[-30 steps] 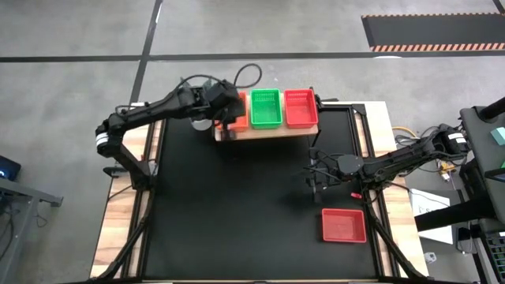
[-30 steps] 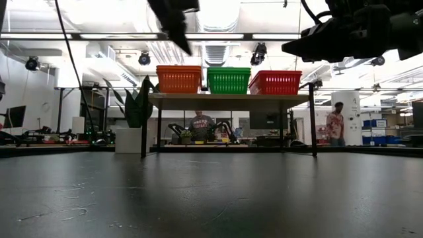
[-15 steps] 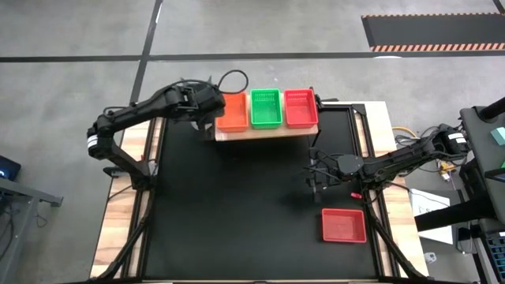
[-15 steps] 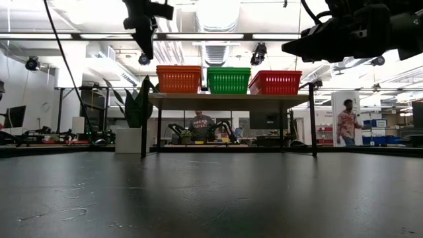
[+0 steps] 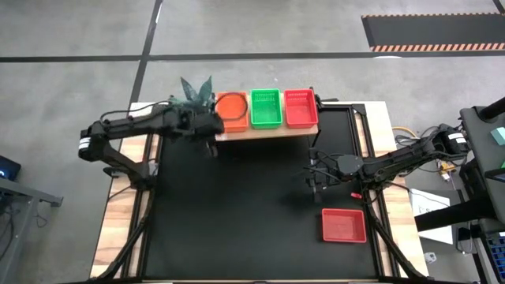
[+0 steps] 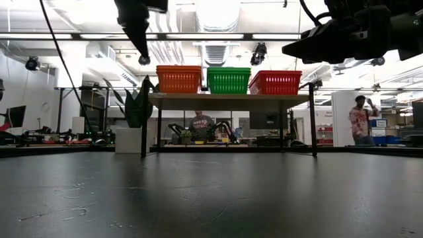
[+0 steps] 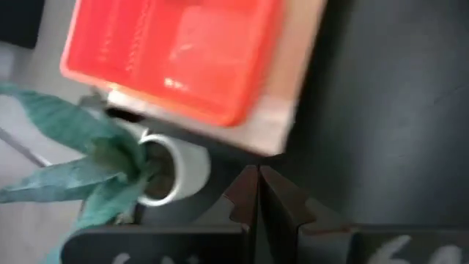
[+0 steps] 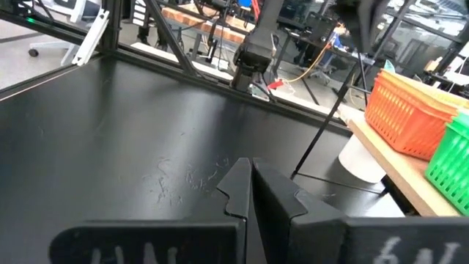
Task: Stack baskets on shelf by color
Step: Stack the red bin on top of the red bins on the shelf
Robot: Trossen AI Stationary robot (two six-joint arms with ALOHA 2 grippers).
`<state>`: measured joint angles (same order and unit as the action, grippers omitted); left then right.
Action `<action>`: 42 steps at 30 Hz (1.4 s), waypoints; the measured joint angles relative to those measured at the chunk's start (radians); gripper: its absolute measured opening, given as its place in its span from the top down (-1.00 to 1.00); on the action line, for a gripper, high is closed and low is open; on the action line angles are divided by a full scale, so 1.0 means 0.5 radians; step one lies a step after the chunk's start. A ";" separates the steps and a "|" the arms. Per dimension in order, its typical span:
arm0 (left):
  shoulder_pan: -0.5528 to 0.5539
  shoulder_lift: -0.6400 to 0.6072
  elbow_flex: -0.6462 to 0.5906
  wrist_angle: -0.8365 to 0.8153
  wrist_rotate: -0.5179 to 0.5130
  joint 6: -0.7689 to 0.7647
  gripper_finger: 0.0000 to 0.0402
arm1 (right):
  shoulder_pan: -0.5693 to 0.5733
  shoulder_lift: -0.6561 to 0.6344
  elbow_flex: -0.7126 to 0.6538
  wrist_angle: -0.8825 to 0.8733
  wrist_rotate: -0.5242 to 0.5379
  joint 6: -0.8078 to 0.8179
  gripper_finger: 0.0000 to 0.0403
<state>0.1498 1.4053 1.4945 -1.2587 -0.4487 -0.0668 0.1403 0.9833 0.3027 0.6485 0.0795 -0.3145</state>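
The left gripper (image 5: pixel 211 136) is seen from above at the left end of the shelf (image 5: pixel 268 131), just off its front corner and beside the orange stack (image 5: pixel 230 113); in its wrist view the two fingers (image 7: pixel 245 192) are pressed together with nothing between them, and nothing is touched. The right gripper (image 5: pixel 315 188) is held above the bare black tabletop (image 5: pixel 237 213) on the right side, well apart from the shelf; its fingers (image 8: pixel 238 187) are likewise pressed together and empty. On the shelf three stacks of baskets are lined up side by side: orange at the left, green (image 5: pixel 266 109) in the middle, red (image 5: pixel 300 108) at the right, as is confirmed from table height, where the orange (image 6: pixel 178 79), green (image 6: pixel 229 80) and red (image 6: pixel 275 82) sides are seen above the light board. One more red basket (image 5: pixel 343 225) is left lying alone on the tabletop near the right front corner, just in front of the right gripper. A potted plant (image 5: pixel 195 92) with long green leaves is placed beside the shelf's left end. No brand, label or legible writing can be made out on the baskets, the shelf or the grippers. A person (image 6: pixel 361 121) is visible in the room beyond the table.
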 joint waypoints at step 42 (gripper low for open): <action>-1.229 -0.525 -1.403 2.641 0.047 0.832 1.00 | 0.807 1.064 1.933 -2.897 -0.383 2.490 0.96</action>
<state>-0.4648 1.1430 0.7928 0.0617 -0.4252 0.3492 0.5438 1.5156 1.2691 -0.7998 -0.1122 0.9305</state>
